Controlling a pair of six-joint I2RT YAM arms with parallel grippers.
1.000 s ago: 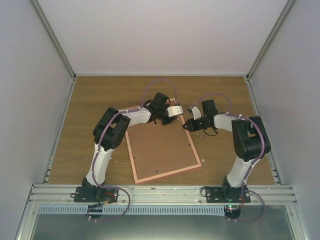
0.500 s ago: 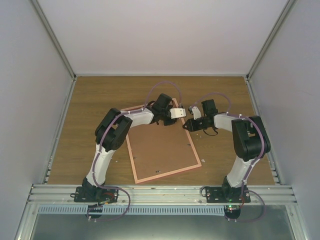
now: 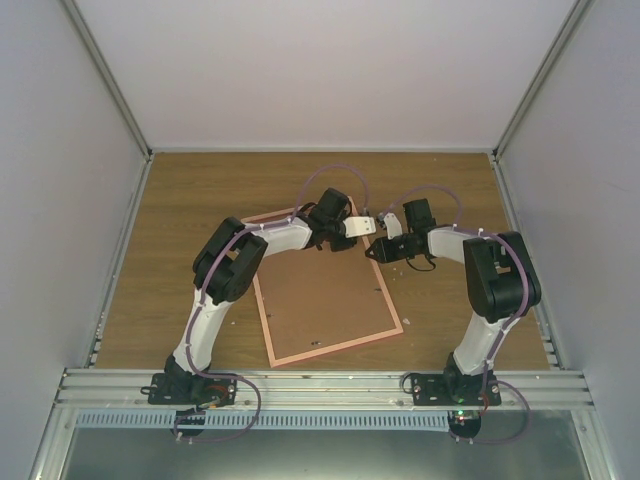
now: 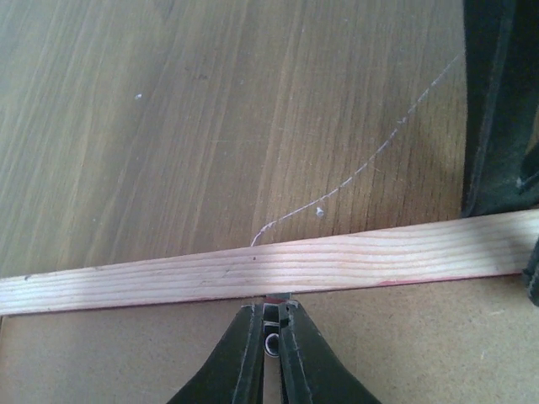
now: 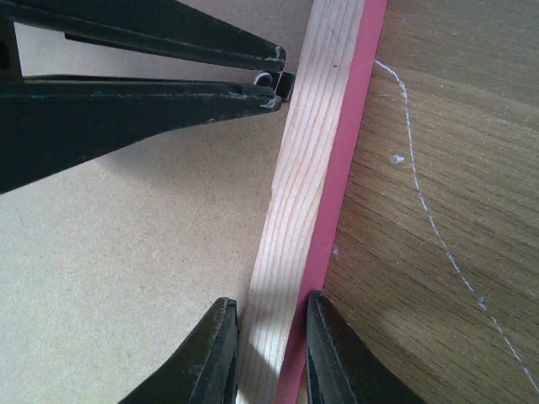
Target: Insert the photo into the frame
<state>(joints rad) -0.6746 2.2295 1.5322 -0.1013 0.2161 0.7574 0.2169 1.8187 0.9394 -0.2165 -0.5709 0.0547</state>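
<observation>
The frame lies back-up on the table, its pale wood rail edged in pink. A brown backing board fills it. The photo is hidden. My left gripper sits at the frame's far right corner, its jaws pinched on a small metal tab at the inner edge of the rail. My right gripper straddles the same rail just beside it, one finger on the board side and one on the pink outer edge, shut on the frame. In the top view the two grippers almost touch.
Bare wooden tabletop surrounds the frame, marked by a thin pale scratch. Grey walls close in the back and both sides. A metal rail runs along the near edge by the arm bases.
My left gripper has slid slightly right over the board to the frame's right rail, toward the right gripper, and its jaws have narrowed onto the tab. The right arm has stayed put.
</observation>
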